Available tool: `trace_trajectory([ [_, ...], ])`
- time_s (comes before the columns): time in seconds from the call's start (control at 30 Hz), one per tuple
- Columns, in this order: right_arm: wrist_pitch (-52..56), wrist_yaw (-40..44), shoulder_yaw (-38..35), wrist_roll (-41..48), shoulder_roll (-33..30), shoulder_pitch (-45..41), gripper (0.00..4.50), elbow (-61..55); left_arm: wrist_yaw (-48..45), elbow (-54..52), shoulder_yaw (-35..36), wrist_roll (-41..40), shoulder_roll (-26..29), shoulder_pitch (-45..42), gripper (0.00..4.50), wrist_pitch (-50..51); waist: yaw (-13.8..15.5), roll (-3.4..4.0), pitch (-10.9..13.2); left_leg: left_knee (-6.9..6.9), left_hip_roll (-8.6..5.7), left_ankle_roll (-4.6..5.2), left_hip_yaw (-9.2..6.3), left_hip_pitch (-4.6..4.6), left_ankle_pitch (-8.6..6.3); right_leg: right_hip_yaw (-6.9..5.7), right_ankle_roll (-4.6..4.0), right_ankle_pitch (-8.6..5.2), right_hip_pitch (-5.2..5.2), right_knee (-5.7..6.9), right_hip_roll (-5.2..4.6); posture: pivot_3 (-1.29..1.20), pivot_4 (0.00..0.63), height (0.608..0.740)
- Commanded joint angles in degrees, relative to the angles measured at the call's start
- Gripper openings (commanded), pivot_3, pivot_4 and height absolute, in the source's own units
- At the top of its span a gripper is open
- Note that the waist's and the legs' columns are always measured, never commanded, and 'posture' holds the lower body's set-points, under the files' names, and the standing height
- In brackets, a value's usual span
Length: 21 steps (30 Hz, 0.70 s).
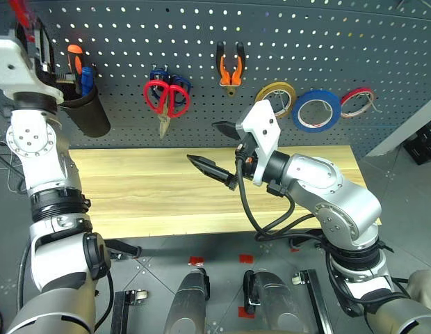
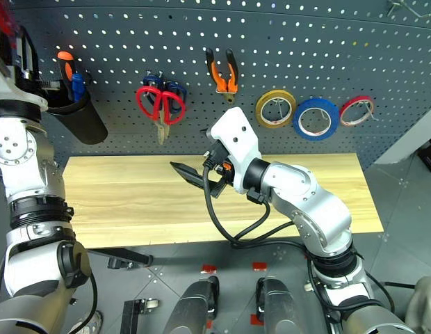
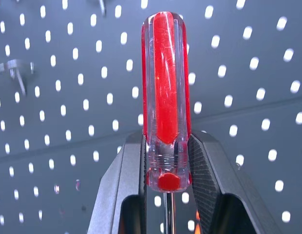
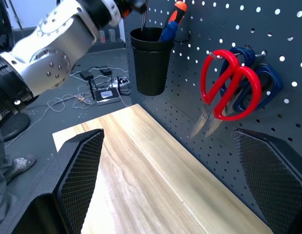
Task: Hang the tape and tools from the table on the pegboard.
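Note:
My left gripper (image 3: 165,146) is shut on the red-handled screwdriver (image 3: 165,92), held high in front of the pegboard (image 1: 132,42) at its far left, above a black cup (image 1: 87,111). In the right wrist view its thin shaft (image 4: 143,14) points down at the cup's mouth. My right gripper (image 1: 213,147) hovers open and holds nothing over the middle of the table (image 1: 132,188). Red-handled scissors (image 1: 167,97), orange-handled pliers (image 1: 230,66) and the blue tape (image 1: 316,110) hang on the pegboard.
The black cup holds an orange-handled and a blue-handled tool. Blue scissors (image 4: 258,78) hang behind the red ones. A yellow tape roll (image 1: 275,97) and a thin red one (image 1: 356,101) flank the blue tape. A black cable (image 1: 247,202) loops under my right wrist.

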Motion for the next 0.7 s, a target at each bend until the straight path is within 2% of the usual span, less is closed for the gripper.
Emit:
trace_trajectory([
  [0.03,-0.36,-0.13,-0.08,0.68,-0.01,-0.33,4.50,-2.58,2.25,-2.66,2.73,-1.94,0.64,1.05,0.87,-2.56,-0.22,-0.01,-0.02,0.00,0.00,0.00,0.01,0.00,0.00,0.02,0.00,0.00,0.00,0.00,0.00,-0.08,0.191,0.740],
  [0.1,-0.37,-0.01,-0.05,0.77,-0.09,-0.39,4.50,-2.47,2.39,-2.90,3.09,-3.03,0.36,1.58,1.62,-2.25,-0.44,-0.02,-0.03,0.00,0.00,0.00,0.00,0.01,0.00,0.01,0.00,0.00,0.00,0.02,0.00,-0.07,0.188,0.740],
  [0.2,-0.58,0.36,0.19,0.96,-0.16,-0.37,4.50,-2.34,1.78,-2.96,2.47,-3.35,0.16,1.96,2.49,-2.05,-0.62,-0.05,-0.09,0.04,0.00,0.00,-0.01,0.01,0.00,0.00,0.00,0.00,-0.01,0.14,-0.01,-0.07,0.186,0.740],
  [0.27,-0.73,0.41,0.14,0.93,-0.22,-0.15,4.50,-2.32,0.96,-7.87,1.42,-3.88,-0.36,3.26,3.11,-1.00,-0.69,-0.06,-0.11,0.10,-0.01,0.00,0.01,0.02,0.01,0.02,0.00,0.00,-0.03,0.30,-0.03,-0.07,0.181,0.740],
  [0.47,-1.81,0.42,-0.45,0.01,-1.70,1.75,4.50,-2.49,0.94,-26.32,-2.27,-3.45,-3.25,10.65,3.11,5.29,-0.73,-0.06,-0.73,0.15,-0.02,-0.01,0.03,0.06,0.02,0.08,-0.01,0.00,-0.04,0.50,-0.05,-0.06,0.171,0.740],
  [0.57,-3.09,0.55,-1.83,-0.49,-3.52,4.90,4.50,-2.89,-2.24,-37.39,-7.27,-8.44,-6.68,22.98,3.11,18.56,-0.90,0.30,-2.17,0.11,-0.02,0.00,0.12,0.17,0.01,0.18,-0.01,0.00,-0.01,0.50,-0.05,-0.04,0.162,0.740],
  [0.63,-4.24,0.60,-2.53,-0.86,-4.70,6.95,4.50,-2.72,-2.16,-41.10,-7.97,-13.64,-7.95,29.45,3.11,30.94,-0.91,0.49,-2.79,0.09,-0.03,0.03,0.24,0.28,-0.01,0.33,0.00,-0.01,0.06,0.44,-0.05,-0.03,0.156,0.740],
  [0.7,-5.73,0.53,-2.83,-2.04,-6.24,9.46,4.50,-1.85,1.69,-42.08,-6.95,-14.29,-8.66,33.76,3.11,41.40,-1.08,0.41,-2.89,0.08,0.01,0.05,0.21,0.34,-0.01,0.32,0.00,-0.01,0.04,0.60,-0.01,-0.03,0.156,0.740],
])
